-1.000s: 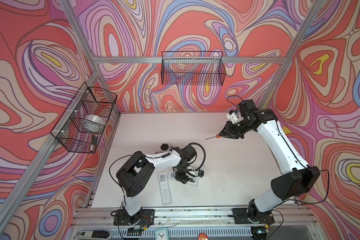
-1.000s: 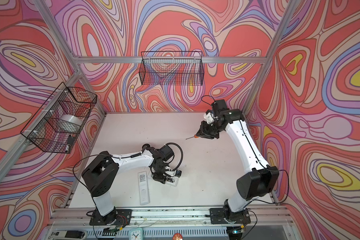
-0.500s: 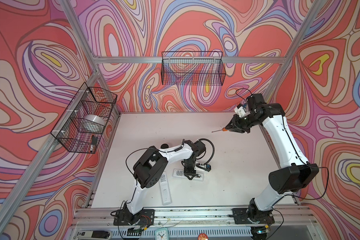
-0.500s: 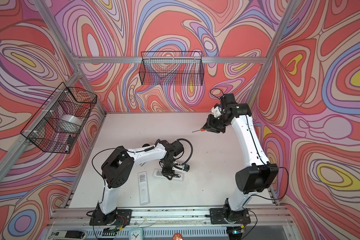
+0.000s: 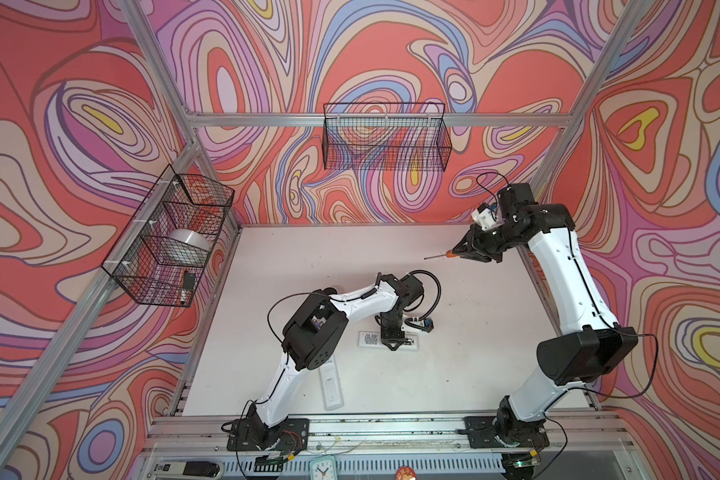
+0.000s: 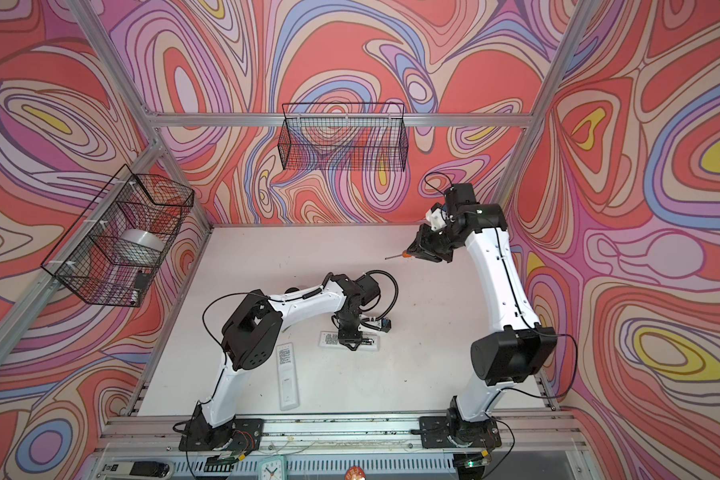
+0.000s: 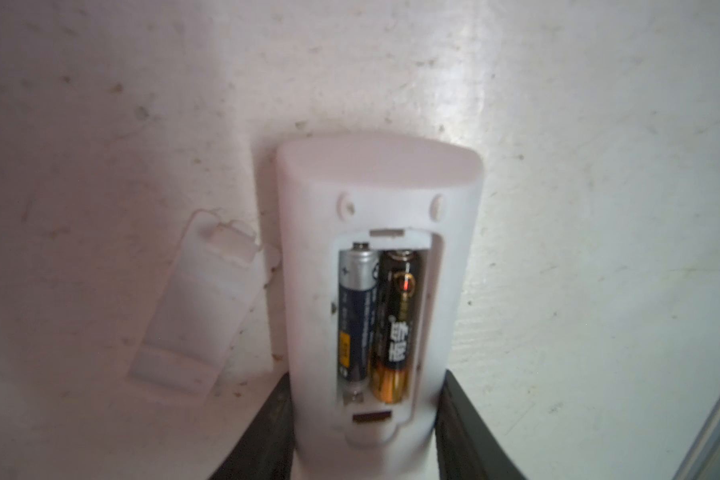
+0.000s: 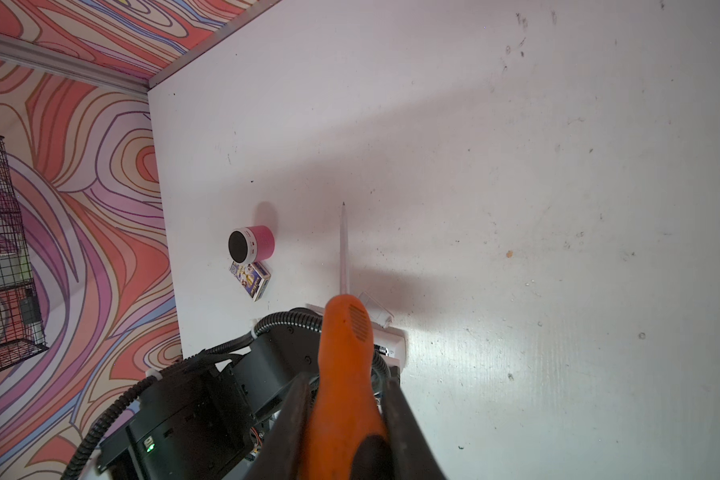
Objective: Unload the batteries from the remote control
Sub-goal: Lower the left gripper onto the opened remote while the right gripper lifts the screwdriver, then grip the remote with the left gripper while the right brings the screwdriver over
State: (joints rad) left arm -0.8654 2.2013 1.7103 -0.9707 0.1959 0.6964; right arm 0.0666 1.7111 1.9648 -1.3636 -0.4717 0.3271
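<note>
White remote [image 7: 375,178] lies flat, back side up, battery compartment uncovered. Two cells sit inside it side by side, lengthwise along the body: blue-and-silver battery [image 7: 355,311] and black battery [image 7: 395,324] with a gold end, both fully seated.

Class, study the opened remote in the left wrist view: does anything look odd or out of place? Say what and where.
Two things. The remote holds a mismatched pair: a blue battery beside a black-and-gold battery. Its cover is off, lying askew on the table next to it.
</note>
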